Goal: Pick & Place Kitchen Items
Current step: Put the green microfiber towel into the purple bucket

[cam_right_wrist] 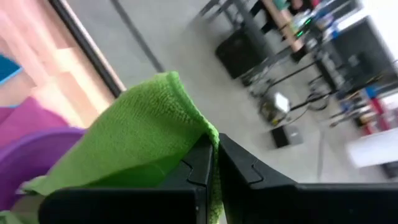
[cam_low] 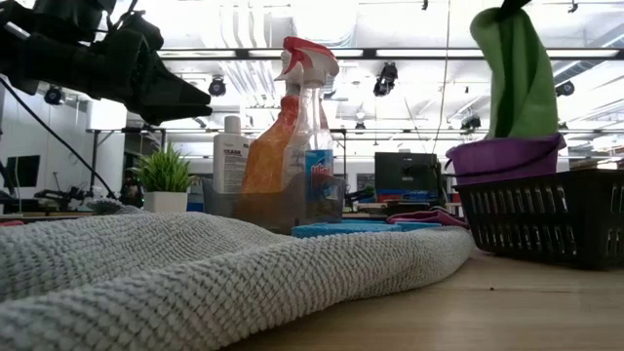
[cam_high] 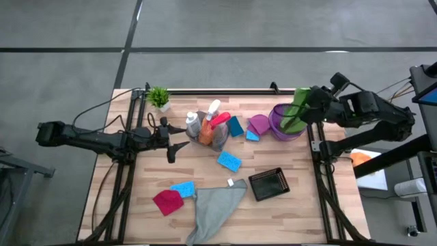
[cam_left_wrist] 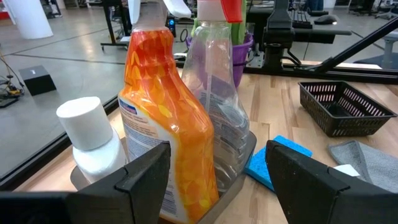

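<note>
High view: wooden worktop [cam_high: 293,212]. Left gripper [cam_high: 179,139] sits mid-left, jaws apart, holding nothing, just beside a grey tray [cam_high: 220,142] that holds the white bottle [cam_high: 193,124], orange-and-white bottle [cam_high: 205,134] and pink-trigger spray bottle [cam_high: 217,117]. Right gripper [cam_high: 307,102] is near the back right corner, jaws clamped on the green cloth [cam_high: 296,108], which hangs into the purple bucket [cam_high: 280,130]. A magenta cloth [cam_high: 258,124] touches the bucket's left side, with blue sponges [cam_high: 235,126] between it and the tray. Another blue sponge [cam_high: 229,161] lies mid-worktop, bare wood all round it. Black basket [cam_high: 268,184] is front right of centre. Grey cloth [cam_high: 217,208] overhangs the front edge; a red cloth [cam_high: 168,201] and a blue sponge [cam_high: 183,188] lie just left of it. Potted plant [cam_high: 159,98] stands at the back edge. Front right corner and far left strip are open.

Low view: grey cloth fills the foreground, bottles upright in the tray behind it, left gripper raised above the worktop to their left. Green cloth drapes into the bucket behind the basket.

Left wrist view: fingers [cam_left_wrist: 143,177] spread either side of the orange-and-white bottle, not touching it. White bottle beside it; spray bottle behind.

Right wrist view: fingers [cam_right_wrist: 193,168] pressed together on a fold of green cloth, bucket rim below.
</note>
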